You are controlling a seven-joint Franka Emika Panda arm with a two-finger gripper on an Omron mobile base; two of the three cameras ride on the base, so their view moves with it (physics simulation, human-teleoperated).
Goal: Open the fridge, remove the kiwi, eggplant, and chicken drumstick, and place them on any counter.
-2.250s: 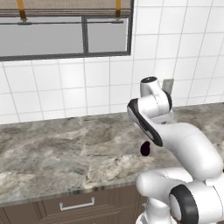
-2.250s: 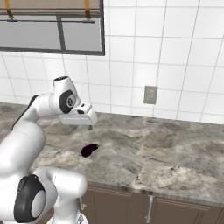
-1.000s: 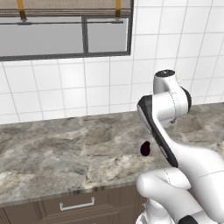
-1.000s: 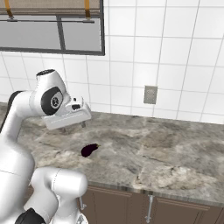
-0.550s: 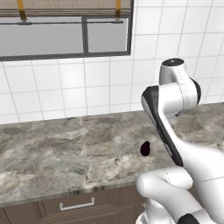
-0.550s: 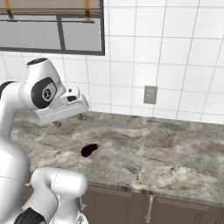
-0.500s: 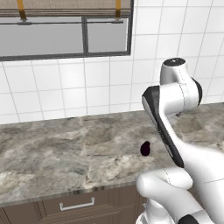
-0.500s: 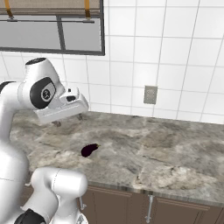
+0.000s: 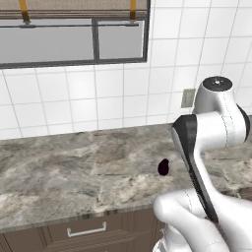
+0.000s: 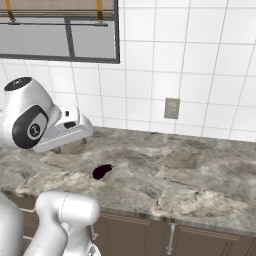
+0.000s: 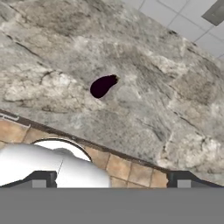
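Hovering the gripper (image 11: 109, 180) high over the front edge of the counter (image 11: 175, 109), keeping it spread wide and clamping nothing. Looking down on the eggplant (image 11: 103, 85), lying on its side on the stone a little way in from that edge and touching nothing else — judging from this that one of the three foods is already delivered. Counting the kiwi and the chicken drumstick as left to fetch, going by a counter that is bearing the eggplant alone; probably needing a turn or a drive back to the fridge for them.

Noting the drop to the tiled floor (image 11: 127, 168) and the dark cabinet fronts (image 9: 88, 231) right under the near edge; judging the eggplant far enough back from it not to roll off. Finding plenty of bare stone on either side of the eggplant for setting down two more small things. Farther back, meeting the white tiled wall with its grey outlet (image 10: 172, 108), and the window (image 9: 74, 44) up at the left — leaving open air above the counter for swinging the arm away.
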